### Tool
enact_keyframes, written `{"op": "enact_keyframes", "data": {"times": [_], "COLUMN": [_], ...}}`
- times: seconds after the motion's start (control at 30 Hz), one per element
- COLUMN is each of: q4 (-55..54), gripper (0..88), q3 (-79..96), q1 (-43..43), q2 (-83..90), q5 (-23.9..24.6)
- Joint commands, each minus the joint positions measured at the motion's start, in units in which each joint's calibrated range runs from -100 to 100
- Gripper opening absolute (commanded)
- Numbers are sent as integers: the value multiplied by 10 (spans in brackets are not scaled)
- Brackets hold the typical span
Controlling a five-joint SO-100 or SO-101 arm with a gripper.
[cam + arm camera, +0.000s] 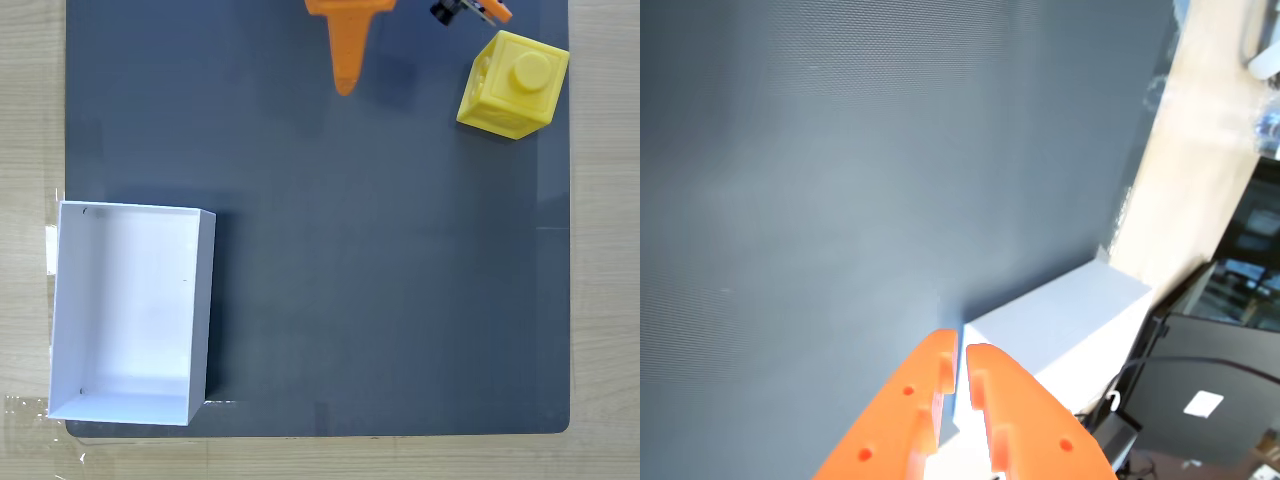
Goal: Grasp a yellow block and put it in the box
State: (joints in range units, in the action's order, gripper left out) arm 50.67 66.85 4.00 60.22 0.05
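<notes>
Orange tool (pixel 962 362) hangs clenched and empty, apart from yellow block (pixel 513 84) and box (pixel 130 310).

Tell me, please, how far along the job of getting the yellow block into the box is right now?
Nothing is done yet. The yellow block sits on the dark mat at the upper right of the fixed view, and the white box at lower left holds nothing. The gripper grips nothing: the wrist view shows its orange fingers nearly together above the mat. Reaching the block, grasping, carrying and dropping it all remain.
</notes>
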Motion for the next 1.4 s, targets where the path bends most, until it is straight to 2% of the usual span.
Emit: {"op": "enact_keyframes", "data": {"times": [0.0, 0.1, 0.33, 0.6, 0.83, 0.93, 1.13, 1.2, 1.27, 1.37], "q4": [-9, 40, 265, 442, 488, 487, 487, 486, 486, 486], "gripper": [18, 18, 18, 19, 27, 122, 477, 557, 589, 587], "q3": [-163, -294, -559, -674, -673, -674, -674, -673, -665, -664], "q1": [-7, -41, -181, -316, -327, -325, -310, -311, -316, -317], "q2": [-137, -228, -379, -453, -484, -501, -508, -509, -510, -523], "q5": [-2, -2, -8, -127, -221, -246, -247, -247, -248, -247]}}
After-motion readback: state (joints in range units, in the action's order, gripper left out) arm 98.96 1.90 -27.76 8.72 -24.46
